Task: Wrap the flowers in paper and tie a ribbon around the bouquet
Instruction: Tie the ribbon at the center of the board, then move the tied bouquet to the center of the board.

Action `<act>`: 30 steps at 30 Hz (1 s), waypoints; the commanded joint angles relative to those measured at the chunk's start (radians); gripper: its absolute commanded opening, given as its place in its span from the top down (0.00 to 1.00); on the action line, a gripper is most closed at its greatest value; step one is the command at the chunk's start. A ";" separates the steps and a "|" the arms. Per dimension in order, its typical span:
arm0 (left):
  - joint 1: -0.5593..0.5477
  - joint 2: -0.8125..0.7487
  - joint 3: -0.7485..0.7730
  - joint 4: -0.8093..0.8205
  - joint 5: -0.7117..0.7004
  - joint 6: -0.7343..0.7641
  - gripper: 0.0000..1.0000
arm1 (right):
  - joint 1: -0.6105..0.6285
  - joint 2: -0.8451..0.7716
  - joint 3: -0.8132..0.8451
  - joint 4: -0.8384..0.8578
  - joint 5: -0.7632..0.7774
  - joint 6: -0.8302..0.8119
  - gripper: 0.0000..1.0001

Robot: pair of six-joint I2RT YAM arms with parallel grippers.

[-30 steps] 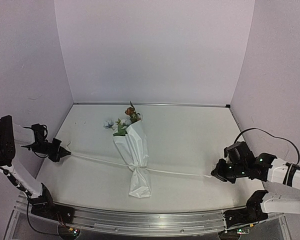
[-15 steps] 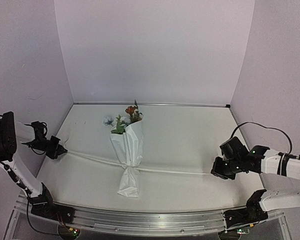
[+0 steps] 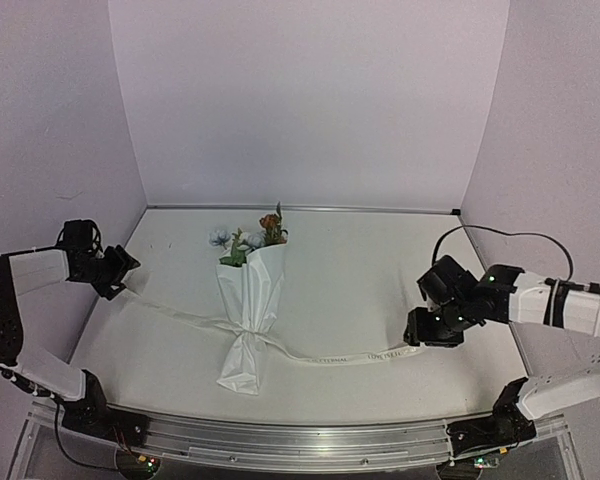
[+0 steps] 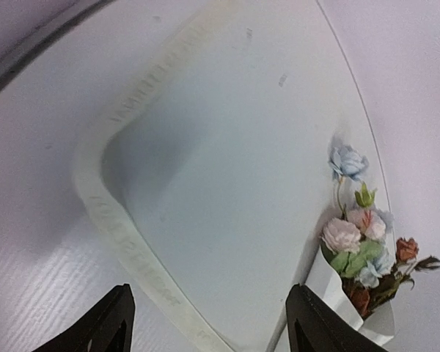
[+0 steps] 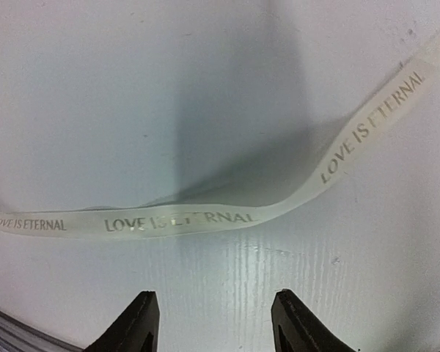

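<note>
Flowers (image 3: 248, 239): one bunch, one paper (image 3: 248, 298) wrap, one ribbon (image 3: 342, 359) around it.

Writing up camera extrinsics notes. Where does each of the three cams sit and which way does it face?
Top external: high behind the bases, facing down and forward over the table; left arm and right arm show.
Left wrist: on that wrist, looking low across the table at ribbon and flowers; its open jaws at the bottom edge.
Right wrist: on that wrist, facing down at the ribbon's lettering; open jaws at the bottom edge.
Shared: ribbon in all three; flowers and paper in top and left wrist.
</note>
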 commanded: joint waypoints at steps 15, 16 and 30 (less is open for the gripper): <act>-0.581 0.309 0.184 0.269 0.050 0.014 0.30 | 0.105 0.511 0.451 0.307 -0.180 -0.210 0.42; -0.592 0.320 0.192 0.256 0.035 0.019 0.31 | 0.105 0.510 0.446 0.312 -0.182 -0.206 0.42; -0.711 0.462 0.330 0.130 -0.056 0.114 0.71 | 0.115 0.386 0.306 0.333 -0.163 -0.200 0.49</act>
